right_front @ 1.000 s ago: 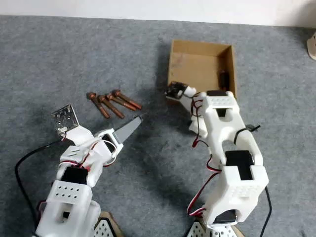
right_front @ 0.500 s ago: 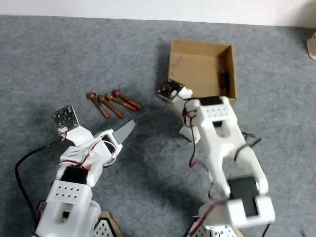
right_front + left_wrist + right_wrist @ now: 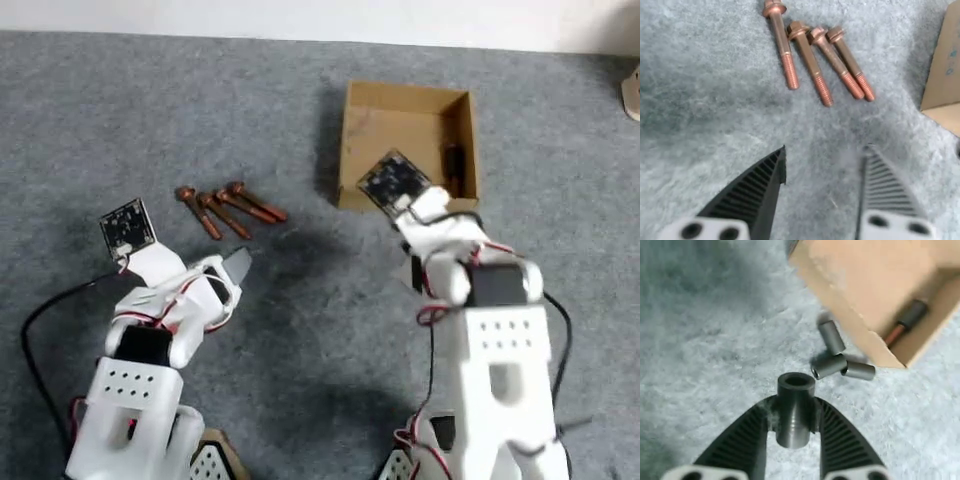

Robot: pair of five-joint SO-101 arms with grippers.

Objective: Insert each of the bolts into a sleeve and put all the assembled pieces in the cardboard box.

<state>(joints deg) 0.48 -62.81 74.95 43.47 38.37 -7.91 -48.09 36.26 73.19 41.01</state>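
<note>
Bolts (image 3: 810,65): 4, copper-coloured, loose on the grey tabletop (image 3: 300,320), side by side, heads turned away from the cardboard box (image 3: 395,140); none sleeved yet.
Left pincer (image 3: 825,149): partly open, empty, hovering just short of the bolts' threaded ends; probably lined up for picking 1.
Held sleeve (image 3: 795,407): dark, upright, bore upward, clamped by its lower half in the right pincer (image 3: 793,405); probably gripped low to leave the mouth free for a bolt.
Loose sleeves (image 3: 829,366): 3, lying on the tabletop just beside the box's outer wall, 2 of them touching; seemingly parked there for later rounds.
Assembled piece (image 3: 905,320): 1 bolt in its sleeve, lying inside the box against a wall.
Progress: by this count, 1 done, 4 to go.
Next need: probably bringing a bolt and the bore onto 1 axis between the 2 arms.
</note>
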